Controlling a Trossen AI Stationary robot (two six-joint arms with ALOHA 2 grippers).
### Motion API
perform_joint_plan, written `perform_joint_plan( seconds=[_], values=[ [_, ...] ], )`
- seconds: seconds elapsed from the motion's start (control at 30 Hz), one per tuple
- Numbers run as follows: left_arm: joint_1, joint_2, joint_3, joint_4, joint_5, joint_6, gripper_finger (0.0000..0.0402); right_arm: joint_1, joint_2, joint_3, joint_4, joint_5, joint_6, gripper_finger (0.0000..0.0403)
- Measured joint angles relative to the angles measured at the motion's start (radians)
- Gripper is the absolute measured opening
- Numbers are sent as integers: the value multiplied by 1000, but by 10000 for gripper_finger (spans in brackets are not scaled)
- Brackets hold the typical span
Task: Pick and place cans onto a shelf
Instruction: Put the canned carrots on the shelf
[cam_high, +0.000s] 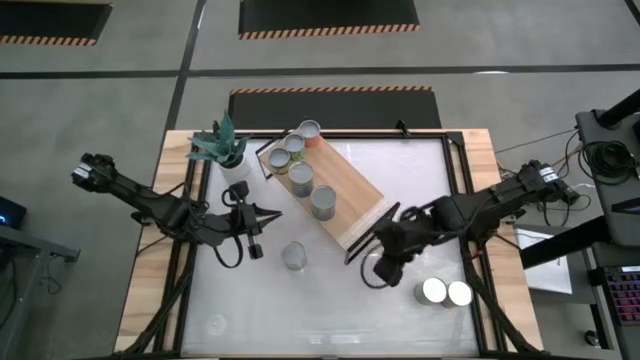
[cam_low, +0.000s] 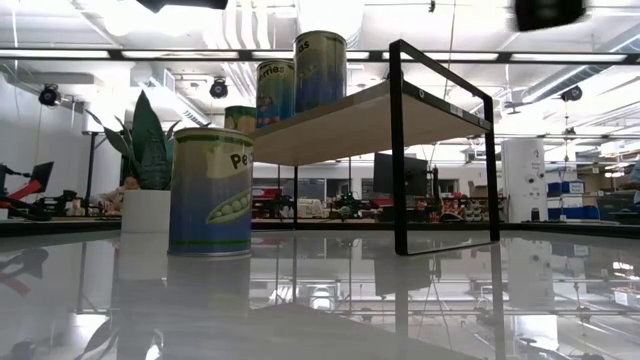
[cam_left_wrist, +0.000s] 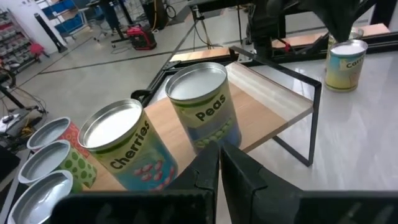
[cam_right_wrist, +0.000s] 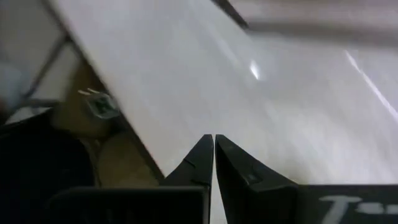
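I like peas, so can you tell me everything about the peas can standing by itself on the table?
The peas can is a short metal tin with a silvery round top. Its label fades from blue to green, with a pea pod and part of the word Peas showing. It stands upright on the shiny white table, in front of the shelf, apart from the other cans. Nothing touches it but the table.

Two dark jointed arms, black cables alongside; each tool (cam_left_wrist: 217, 171) (cam_right_wrist: 213, 158) black, two pointed fingers (matte finish).
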Motion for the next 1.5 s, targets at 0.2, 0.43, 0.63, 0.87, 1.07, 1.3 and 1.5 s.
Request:
perform_joint_plan(
  seconds=[0.2,0.43,0.63,0.87,1.07,1.3,1.5],
  values=[
    [0,0,0,0,0,0,0,250,9,-31,-105,49,373,9],
    [1,0,0,0,0,8,0,438,59,-62,-104,130,736,21],
    [1,0,0,19,-1,30,0,440,117,-62,-150,135,722,93],
    [1,0,0,19,-1,35,0,435,197,-62,-237,133,700,170],
    [1,0,0,19,-1,35,0,435,234,-61,-239,133,700,172],
    [1,0,0,19,-1,35,0,434,279,-57,-259,133,702,107],
    [1,0,0,19,-1,35,0,434,293,-59,-242,141,701,23]
  ],
)
